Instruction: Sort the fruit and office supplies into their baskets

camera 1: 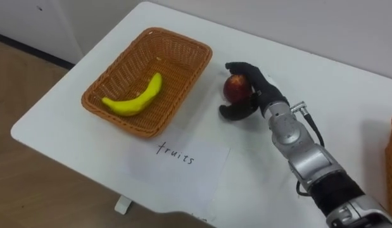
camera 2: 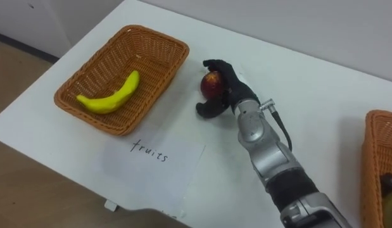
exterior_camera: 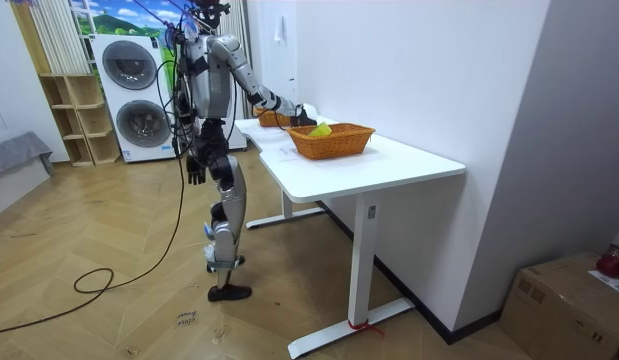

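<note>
A red apple (camera 1: pixel 235 87) is on the white table (camera 1: pixel 347 95), just right of the fruit basket's right side. My right hand (camera 1: pixel 262 92) is closing on it, fingers curled over the top and thumb under the front. Whether the apple is lifted off the table I cannot tell. The woven fruit basket (camera 1: pixel 205 47) holds one yellow banana (camera 1: pixel 135 100). A second woven basket (camera 2: pixel 373 158) stands at the table's right edge, its contents mostly cut off. In the room view I stand at the table's long side, and my left hand (exterior_camera: pixel 196 168) hangs by my thigh.
A white paper label (camera 1: pixel 177 155) with handwriting lies in front of the fruit basket near the table's front edge. A wall runs along the table's far side. Washing machines (exterior_camera: pixel 129 95) and a shelf stand behind me; a cardboard box (exterior_camera: pixel 569 300) sits on the floor.
</note>
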`<state>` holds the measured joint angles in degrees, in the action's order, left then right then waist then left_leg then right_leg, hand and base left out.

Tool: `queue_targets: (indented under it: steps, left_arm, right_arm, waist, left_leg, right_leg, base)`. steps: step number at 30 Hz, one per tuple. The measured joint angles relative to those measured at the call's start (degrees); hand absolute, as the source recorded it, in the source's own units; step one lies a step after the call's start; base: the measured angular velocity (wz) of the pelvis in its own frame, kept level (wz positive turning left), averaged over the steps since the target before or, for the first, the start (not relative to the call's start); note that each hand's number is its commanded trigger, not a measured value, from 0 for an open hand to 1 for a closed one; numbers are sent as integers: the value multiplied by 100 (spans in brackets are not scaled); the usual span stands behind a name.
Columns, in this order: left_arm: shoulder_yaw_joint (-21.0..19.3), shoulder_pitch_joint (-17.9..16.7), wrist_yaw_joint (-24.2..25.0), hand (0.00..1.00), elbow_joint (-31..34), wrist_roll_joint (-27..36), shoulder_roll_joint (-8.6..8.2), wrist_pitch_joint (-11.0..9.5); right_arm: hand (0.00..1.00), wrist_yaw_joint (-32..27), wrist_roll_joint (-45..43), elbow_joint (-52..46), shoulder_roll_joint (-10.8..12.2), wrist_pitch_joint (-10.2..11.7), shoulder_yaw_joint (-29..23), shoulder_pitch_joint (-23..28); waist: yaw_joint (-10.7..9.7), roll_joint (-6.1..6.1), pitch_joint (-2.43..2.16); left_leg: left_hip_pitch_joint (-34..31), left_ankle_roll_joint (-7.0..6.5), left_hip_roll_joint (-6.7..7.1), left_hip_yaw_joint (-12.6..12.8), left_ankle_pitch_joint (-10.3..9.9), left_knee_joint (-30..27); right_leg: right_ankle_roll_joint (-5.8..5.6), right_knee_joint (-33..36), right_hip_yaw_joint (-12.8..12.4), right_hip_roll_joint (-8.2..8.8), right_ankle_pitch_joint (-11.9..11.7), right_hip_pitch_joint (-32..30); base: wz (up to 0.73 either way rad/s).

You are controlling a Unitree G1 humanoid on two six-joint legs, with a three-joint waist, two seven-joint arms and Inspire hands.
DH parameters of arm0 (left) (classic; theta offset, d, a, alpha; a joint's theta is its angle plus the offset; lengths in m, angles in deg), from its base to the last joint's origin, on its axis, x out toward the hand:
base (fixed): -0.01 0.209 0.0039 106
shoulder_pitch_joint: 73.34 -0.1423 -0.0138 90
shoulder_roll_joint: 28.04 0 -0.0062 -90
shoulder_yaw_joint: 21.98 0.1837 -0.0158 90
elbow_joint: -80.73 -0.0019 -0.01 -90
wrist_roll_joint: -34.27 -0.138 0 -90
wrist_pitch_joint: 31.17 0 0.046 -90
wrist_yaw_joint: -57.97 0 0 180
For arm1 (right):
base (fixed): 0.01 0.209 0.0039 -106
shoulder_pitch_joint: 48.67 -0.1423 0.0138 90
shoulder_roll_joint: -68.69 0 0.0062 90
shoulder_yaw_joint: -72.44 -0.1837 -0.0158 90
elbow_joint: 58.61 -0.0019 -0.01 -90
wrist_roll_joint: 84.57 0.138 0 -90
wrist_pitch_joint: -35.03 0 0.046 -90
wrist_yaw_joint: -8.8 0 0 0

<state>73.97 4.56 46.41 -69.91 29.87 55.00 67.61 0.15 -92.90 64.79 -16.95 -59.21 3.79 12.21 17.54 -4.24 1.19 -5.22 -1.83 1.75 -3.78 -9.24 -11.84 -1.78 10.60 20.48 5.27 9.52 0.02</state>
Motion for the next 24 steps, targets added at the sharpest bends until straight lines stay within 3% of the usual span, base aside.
queue_targets:
  steps: [24]
  left_arm:
    - [-4, -17, -8, 0, 111, -1, 12, -19]
  right_arm:
    - [100, 22, 2, 20, -94, 44, 268, 1]
  waist:
    - [-4, -14, -5]
  left_leg:
    - [98, 0, 2, 14, 0, -2]
  right_leg:
    - [0, -2, 10, 2, 0, 111]
  base:
    - [0]
